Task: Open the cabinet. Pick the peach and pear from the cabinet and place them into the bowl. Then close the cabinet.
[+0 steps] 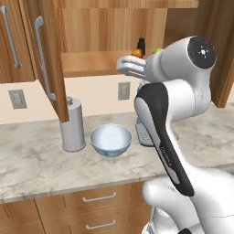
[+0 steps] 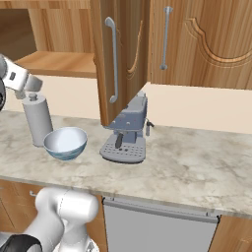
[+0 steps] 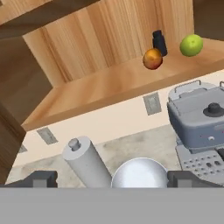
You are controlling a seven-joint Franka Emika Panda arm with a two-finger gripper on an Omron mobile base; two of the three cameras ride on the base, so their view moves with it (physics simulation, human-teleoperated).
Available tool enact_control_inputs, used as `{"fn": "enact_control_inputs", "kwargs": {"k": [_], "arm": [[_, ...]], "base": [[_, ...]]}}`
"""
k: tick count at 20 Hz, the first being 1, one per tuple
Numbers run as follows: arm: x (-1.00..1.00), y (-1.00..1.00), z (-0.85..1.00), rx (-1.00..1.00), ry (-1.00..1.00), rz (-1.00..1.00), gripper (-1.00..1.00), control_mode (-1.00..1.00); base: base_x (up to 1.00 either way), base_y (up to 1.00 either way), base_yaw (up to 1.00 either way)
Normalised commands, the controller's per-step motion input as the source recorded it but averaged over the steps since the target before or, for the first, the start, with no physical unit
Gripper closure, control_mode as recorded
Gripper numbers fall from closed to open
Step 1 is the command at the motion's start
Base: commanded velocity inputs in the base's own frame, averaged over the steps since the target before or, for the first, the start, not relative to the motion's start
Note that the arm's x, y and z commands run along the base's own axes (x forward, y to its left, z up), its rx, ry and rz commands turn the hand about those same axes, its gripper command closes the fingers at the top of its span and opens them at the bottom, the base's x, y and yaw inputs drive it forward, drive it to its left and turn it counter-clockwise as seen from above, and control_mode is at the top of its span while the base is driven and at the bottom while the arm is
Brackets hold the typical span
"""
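Cabinet (image 1: 48, 59) doors are swung open, so I read the opening step as done and I'm on the first pick. My gripper (image 3: 111, 178) has its jaws spread wide with nothing between them; in the hand view the two dark tips sit far apart at the bottom. The hand is up near the front edge of the cabinet shelf (image 1: 91, 61), looking in. Peach (image 3: 152, 58) sits on the shelf toward the back, touching or just in front of a small dark bottle (image 3: 159, 42); pear (image 3: 191, 45) is near it, on the shelf, a bit apart. In the left base view both fruits just peek out behind my arm: peach (image 1: 136, 53), pear (image 1: 156, 50). Bowl (image 1: 111, 140) is on the marble counter (image 1: 41, 164) below the shelf, empty, just beside a grey lidded canister (image 1: 72, 125), with the espresso machine (image 2: 125, 132) on its other side. Next I'd push the hand forward into the cabinet and centre one fruit between the tips, probably the peach, then close. Care needed: the bottle is tight against the peach, so I'd come in from the free side; round fruit may roll if nudged. Both fruits not yet moved, doors to be shut last.
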Motion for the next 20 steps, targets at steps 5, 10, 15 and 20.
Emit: {"fn": "enact_control_inputs", "kwargs": {"k": [5,10,15,20], "arm": [[0.03,0.00,0.00,-0.04,0.03,-0.02,-1.00,-1.00],[0.20,-0.42,0.00,0.00,0.01,0.05,-1.00,-1.00],[0.28,-0.71,0.00,0.00,-0.03,0.07,-1.00,-1.00],[0.35,-0.65,-0.02,-0.07,-0.11,0.06,-1.00,-1.00]], "base": [[0.00,0.00,0.00],[0.00,0.00,0.00],[0.00,0.00,0.00],[0.00,0.00,0.00]]}}
